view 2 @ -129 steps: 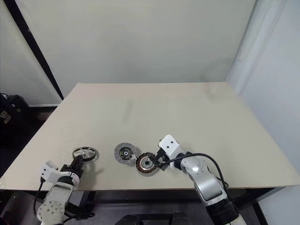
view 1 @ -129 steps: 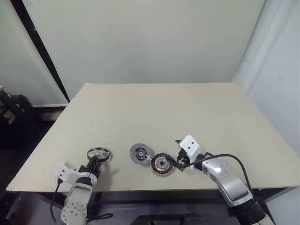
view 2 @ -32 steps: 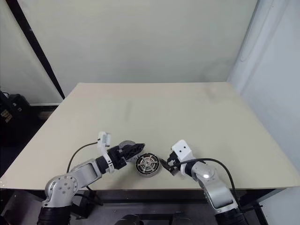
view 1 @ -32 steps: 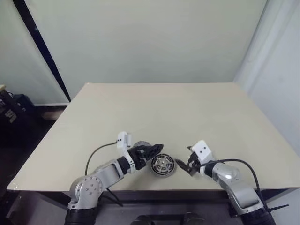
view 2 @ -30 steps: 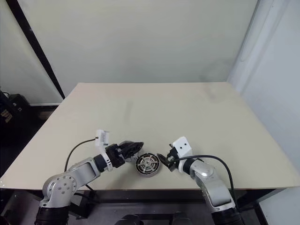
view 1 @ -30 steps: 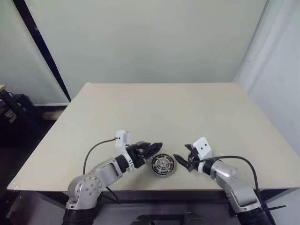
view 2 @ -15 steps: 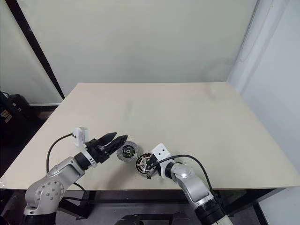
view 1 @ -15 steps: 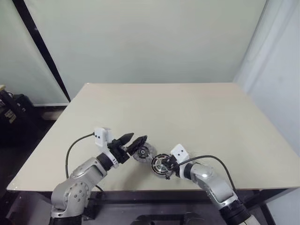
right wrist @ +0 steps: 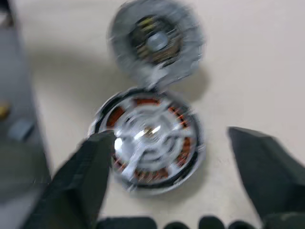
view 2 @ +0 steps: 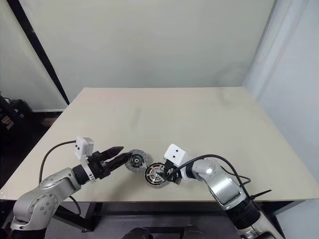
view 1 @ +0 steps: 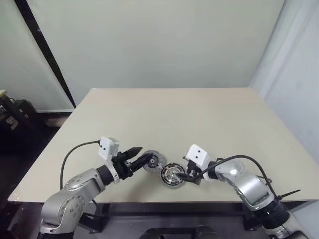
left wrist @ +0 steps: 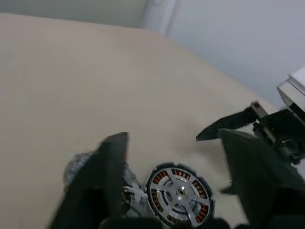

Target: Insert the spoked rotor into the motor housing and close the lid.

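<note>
The spoked rotor (right wrist: pixel 145 133) sits inside the motor housing (view 1: pixel 172 175), with copper windings showing round it. The housing rests on the table near the front edge. Just beyond it on the left lies the lid (view 1: pixel 153 161), a flat grey disc. My left gripper (view 1: pixel 142 155) is open, its tips at the lid's left edge. In the left wrist view the lid (left wrist: pixel 78 164) is partly hidden behind one finger. My right gripper (view 1: pixel 185 175) is open at the housing's right rim. Its fingers (right wrist: pixel 88 176) stand either side of the housing and nothing is held.
The beige table (view 1: pixel 199 124) stretches wide behind the parts. Its front edge runs close below the housing. A black cable trails from each wrist.
The right gripper was shut over the housing half a second ago and now stands open, its arm swung out to the right. The left gripper has drawn back left from the housing to the lid.
</note>
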You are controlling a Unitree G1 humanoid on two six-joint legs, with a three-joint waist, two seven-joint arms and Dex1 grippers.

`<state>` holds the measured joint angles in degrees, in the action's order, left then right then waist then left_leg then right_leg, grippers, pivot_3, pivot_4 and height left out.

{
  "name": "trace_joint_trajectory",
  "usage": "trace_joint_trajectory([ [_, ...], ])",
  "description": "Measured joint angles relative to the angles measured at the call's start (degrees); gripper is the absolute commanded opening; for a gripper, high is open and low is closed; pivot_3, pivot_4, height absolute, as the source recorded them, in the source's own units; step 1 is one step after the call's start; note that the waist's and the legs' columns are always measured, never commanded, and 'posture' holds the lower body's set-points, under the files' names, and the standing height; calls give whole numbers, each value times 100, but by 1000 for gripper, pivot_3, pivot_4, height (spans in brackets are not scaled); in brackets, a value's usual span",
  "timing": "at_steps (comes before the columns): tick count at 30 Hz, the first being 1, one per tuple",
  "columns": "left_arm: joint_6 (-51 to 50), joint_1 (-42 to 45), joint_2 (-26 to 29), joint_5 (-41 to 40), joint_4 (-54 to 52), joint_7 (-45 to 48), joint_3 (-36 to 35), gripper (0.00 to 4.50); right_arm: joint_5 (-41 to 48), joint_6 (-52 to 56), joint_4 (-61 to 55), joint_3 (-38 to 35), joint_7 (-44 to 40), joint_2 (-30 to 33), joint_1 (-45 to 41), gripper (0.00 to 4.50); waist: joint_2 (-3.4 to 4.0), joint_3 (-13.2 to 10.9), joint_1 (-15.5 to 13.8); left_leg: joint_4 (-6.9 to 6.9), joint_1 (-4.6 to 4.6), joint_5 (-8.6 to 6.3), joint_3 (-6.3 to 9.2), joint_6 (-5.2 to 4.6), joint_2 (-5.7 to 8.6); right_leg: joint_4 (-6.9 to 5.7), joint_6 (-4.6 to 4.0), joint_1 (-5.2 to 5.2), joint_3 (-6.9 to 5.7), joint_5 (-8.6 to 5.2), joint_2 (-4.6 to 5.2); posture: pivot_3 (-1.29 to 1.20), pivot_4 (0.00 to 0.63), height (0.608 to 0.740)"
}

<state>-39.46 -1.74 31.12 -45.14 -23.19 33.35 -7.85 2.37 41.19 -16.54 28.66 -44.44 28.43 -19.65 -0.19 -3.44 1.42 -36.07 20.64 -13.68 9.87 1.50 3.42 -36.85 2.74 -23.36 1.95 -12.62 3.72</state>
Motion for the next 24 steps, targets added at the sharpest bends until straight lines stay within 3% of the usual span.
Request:
trace_joint_trajectory([
  [6,-257,-5,569,351,-136,189,334,186,-332,79,-182,750,-608,571,-384,4167,2,-4,16,0,-1,-3,-6,-2,-2,2,0,-1,1,0,1,0,0,740],
  [7,-300,-5,688,441,-136,211,462,49,-415,73,-182,884,-684,595,-480,4167,1,-6,19,0,-1,-3,-5,-2,-3,1,0,-2,1,0,0,0,0,740],
  [14,-636,3,1104,846,-171,283,812,49,-870,-137,20,1512,-964,611,-832,4167,2,-11,11,0,0,-3,-4,-2,-2,2,1,-4,-1,0,1,0,0,740],
  [20,-661,26,1054,1054,-170,281,926,49,-1231,-348,491,1709,-1022,494,-969,4167,2,-13,7,1,-1,-3,-1,-2,-2,1,1,-4,-2,1,1,0,0,740],
  [24,-661,51,945,1120,-170,276,935,0,-1383,-450,724,1729,-1024,376,-969,3246,3,-13,7,0,-1,-3,-2,-2,-2,0,2,-3,-1,1,1,0,0,740],
])
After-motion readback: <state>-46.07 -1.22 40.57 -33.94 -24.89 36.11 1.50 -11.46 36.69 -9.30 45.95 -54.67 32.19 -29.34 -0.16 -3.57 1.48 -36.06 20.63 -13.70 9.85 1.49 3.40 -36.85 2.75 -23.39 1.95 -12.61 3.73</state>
